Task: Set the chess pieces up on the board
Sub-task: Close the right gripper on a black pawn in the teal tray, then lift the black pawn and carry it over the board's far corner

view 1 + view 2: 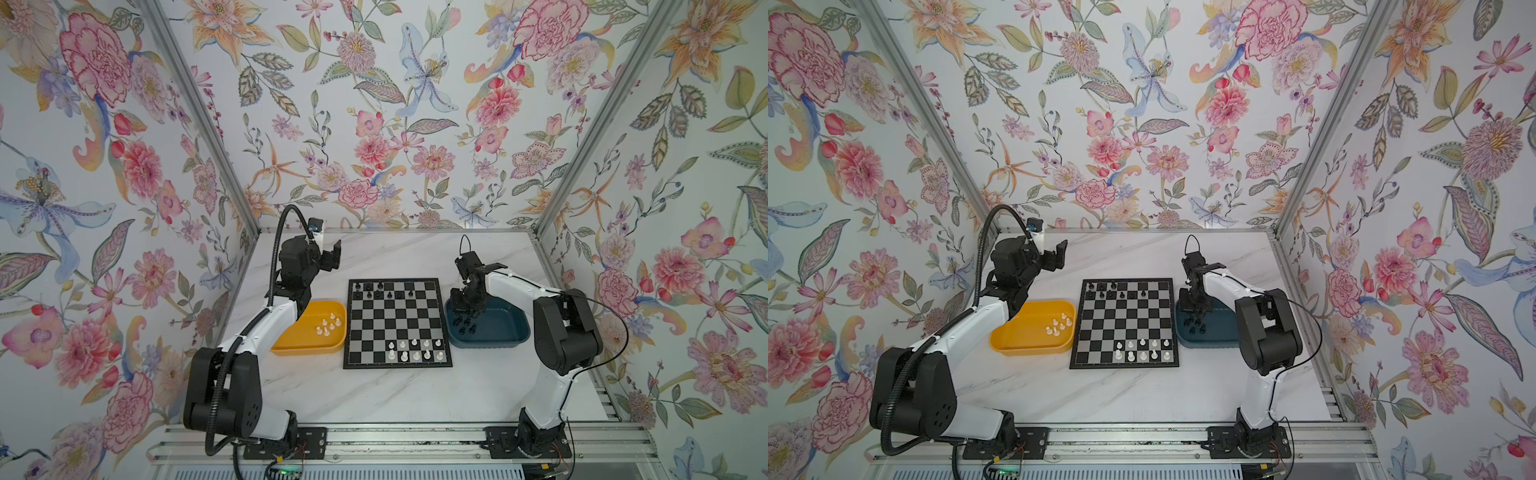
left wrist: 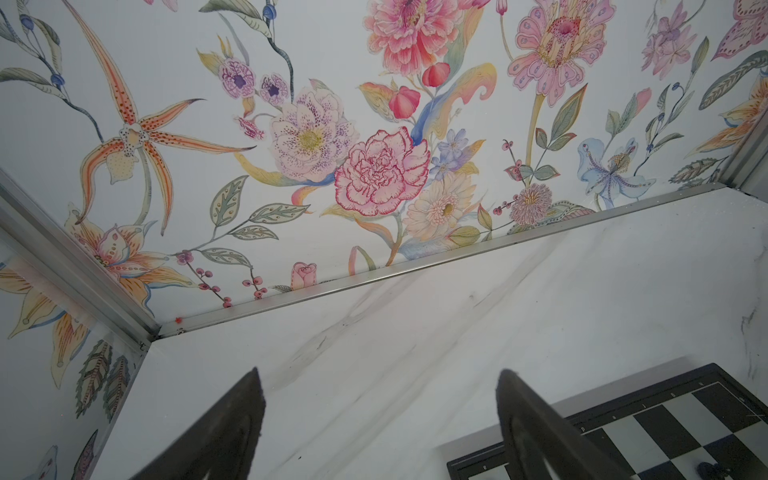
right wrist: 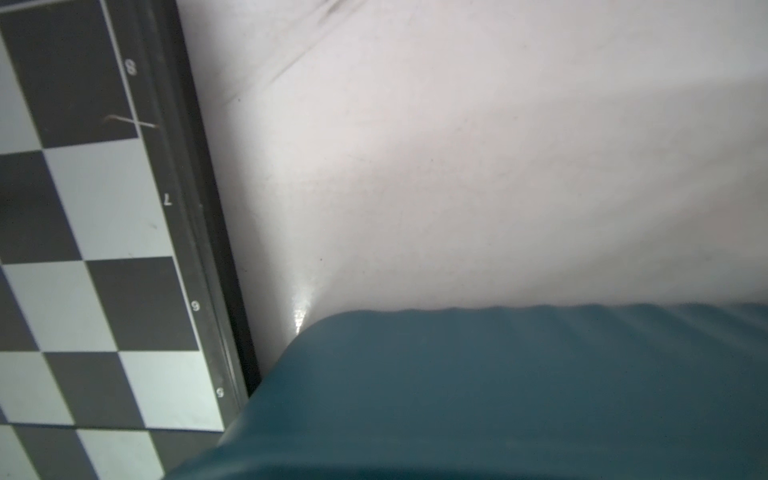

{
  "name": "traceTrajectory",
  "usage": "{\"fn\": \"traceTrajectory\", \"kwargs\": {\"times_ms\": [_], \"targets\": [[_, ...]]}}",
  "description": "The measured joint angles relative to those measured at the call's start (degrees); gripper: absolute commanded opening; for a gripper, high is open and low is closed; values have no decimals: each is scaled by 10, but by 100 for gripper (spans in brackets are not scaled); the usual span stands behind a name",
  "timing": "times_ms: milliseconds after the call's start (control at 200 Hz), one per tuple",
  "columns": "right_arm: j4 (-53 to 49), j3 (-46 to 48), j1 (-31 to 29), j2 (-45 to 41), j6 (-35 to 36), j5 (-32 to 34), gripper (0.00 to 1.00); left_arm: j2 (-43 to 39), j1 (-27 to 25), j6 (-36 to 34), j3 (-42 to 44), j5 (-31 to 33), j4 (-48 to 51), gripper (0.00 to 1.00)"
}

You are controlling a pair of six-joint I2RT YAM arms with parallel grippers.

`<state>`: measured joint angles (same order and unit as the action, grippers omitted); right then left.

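Down inside the dark blue tray (image 1: pixel 505 332), just off the board's (image 1: pixel 397 328) right edge, the right fingers (image 1: pixel 466 309) are closed among the loose black pieces (image 1: pixel 465 326). Whether one is pinched between them cannot be told. The left fingers (image 2: pixel 232 432) are spread wide and empty, raised above the table (image 1: pixel 415 253) beyond the board's far left corner.

By my judgement the job is partly done. Several black pieces (image 1: pixel 378 291) stand on the board's two far rows, bunched toward its left side, and the right end of those rows is bare. White pieces (image 1: pixel 415 350) fill the right part of the two near rows, and the left part is open. A few more white pieces (image 1: pixel 328 325) lie in the yellow tray (image 1: pixel 291 345), just off the board's left edge.

The blue tray's rim sits close against the board's border, so a lift has that wall to clear. Bare table lies beyond the board's far edge and before its near one.
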<state>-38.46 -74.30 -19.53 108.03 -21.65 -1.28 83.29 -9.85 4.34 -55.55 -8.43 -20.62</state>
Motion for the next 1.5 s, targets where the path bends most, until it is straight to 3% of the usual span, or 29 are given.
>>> {"fn": "traceTrajectory", "kwargs": {"times_ms": [495, 1001, 1181, 1501], "targets": [[-83, -35, -22, -30, 2, 27, 1, 0, 0, 0, 2, -9, -20, 89], [-192, -156, -49, -64, 2, 38, 1, 0, 0, 7, 38, -19, -58, 89], [-204, -228, -66, -35, 3, 24, 1, 0, 0, 6, 43, -18, -66, 90], [-210, -334, -89, 89, 18, 13, 1, 0, 0, 6, 47, -16, -65, 90]]}}
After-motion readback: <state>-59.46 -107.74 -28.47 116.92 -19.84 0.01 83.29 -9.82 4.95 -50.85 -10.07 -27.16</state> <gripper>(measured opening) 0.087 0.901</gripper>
